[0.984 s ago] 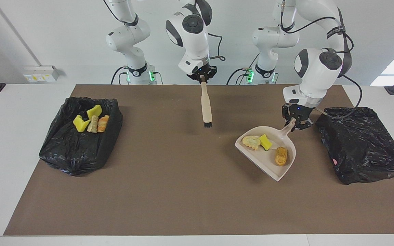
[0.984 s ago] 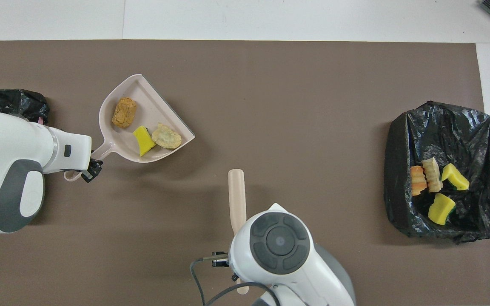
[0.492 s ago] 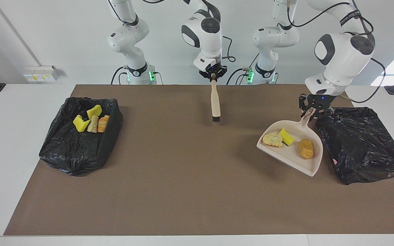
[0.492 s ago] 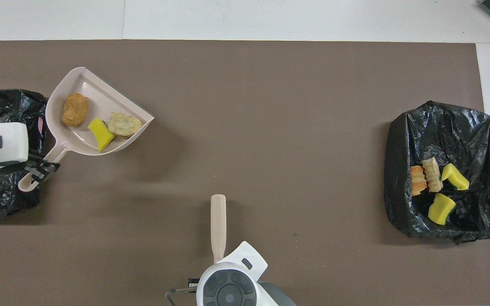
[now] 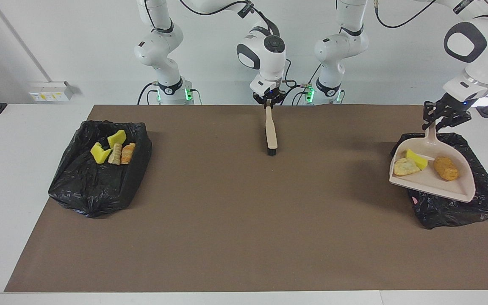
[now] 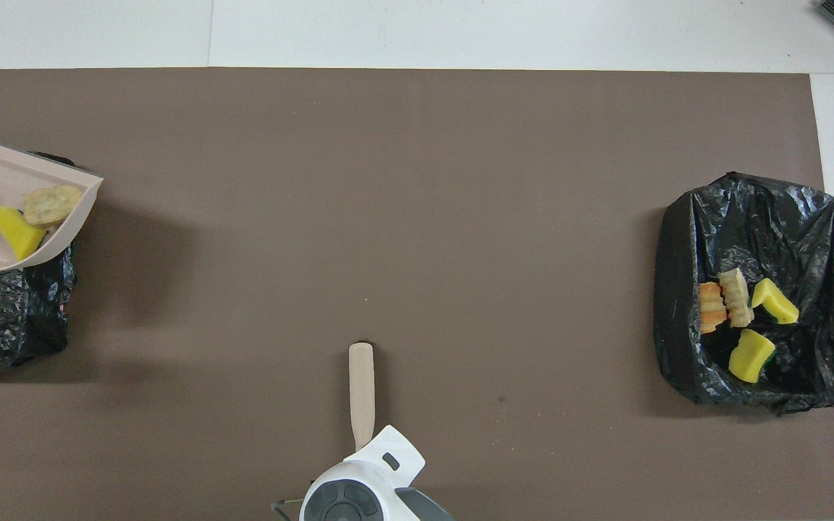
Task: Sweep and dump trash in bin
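Three scraps [image 5: 426, 165] riding in dustpan [image 5: 439, 186]: yellow sponge piece, pale wad, orange-brown lump. Pan held up over black bag [image 5: 487, 199] at left arm's end of table, handle clamped in left gripper [image 5: 441, 116], mouth edge pointing away from robots and roughly level. Four more scraps [image 5: 112, 152] already lying in second black bag [image 5: 95, 186] at right arm's end.

Right gripper [image 5: 270, 101] clenched on brush [image 5: 271, 133], hanging bristles-down over mat [image 5: 244, 237] near robots' edge, mid-table; waiting.

Step in hand, by judgement: tipping pan load into bag beneath.

Doing it well:
- Check first that pan mouth sits over bag's opening, not over its rim; opening hard to make out from either view.
- Tilt by raising handle end, mouth down, slowly, so pieces slide rather than bounce.
- Sponge and wad look light, likely to cling or tumble wide; keep mouth low to bag.
- Lump probably rolls first; watch for it skipping off crumpled plastic onto mat.
- Hold tilt until pan shows bare.
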{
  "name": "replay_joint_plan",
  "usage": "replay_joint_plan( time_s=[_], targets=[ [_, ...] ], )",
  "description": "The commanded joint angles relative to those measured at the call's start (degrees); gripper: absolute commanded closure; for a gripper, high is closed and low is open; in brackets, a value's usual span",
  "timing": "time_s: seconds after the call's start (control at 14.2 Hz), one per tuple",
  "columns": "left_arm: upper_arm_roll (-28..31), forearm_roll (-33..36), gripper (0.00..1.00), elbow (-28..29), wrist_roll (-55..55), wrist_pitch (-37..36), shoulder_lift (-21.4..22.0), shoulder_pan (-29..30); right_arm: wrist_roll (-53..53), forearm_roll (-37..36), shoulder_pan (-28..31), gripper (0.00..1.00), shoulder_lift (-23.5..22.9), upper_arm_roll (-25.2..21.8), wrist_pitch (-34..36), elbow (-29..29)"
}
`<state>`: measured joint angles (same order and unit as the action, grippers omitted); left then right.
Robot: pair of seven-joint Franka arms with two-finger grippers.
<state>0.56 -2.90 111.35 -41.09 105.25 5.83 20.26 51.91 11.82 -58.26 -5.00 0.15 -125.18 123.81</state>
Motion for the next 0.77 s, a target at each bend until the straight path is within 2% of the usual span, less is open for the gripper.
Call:
replay_joint_plan(
  time_s=[0.0, 0.07, 0.21, 0.42, 0.7],
  targets=[
    [-0.4, 2.2, 1.0, -2.6, -0.1, -2.7, -0.6, 3.7, 1.4, -1.5, 0.2, 0.7, 0.4, -0.1, 0.0, 0.1],
    [-0.3, 5.3, 1.0, -3.9, -0.7, -3.5, -1.0, 4.1, 1.4, -1.6, 0.3, 0.01, 0.4, -0.1, 0.4, -0.1],
    [-0.3, 10.2, 1.0, -8.0, -7.0, -5.7, -4.4, 7.0, 1.4, -1.6, 0.4, 0.0, 0.1, -0.1, 1.6, -1.9],
    [-0.3, 16.4, 1.0, -15.4, -20.9, -5.8, -9.9, 10.3, 0.5, -1.7, 2.3, 0.0, 0.8, -0.2, 9.1, -6.3],
    [-0.4, 24.7, 1.0, -15.6, -26.7, -2.9, -11.2, 9.6, -7.1, -2.2, 7.6, 0.0, 3.9, -0.5, 19.3, -11.2]
  ],
)
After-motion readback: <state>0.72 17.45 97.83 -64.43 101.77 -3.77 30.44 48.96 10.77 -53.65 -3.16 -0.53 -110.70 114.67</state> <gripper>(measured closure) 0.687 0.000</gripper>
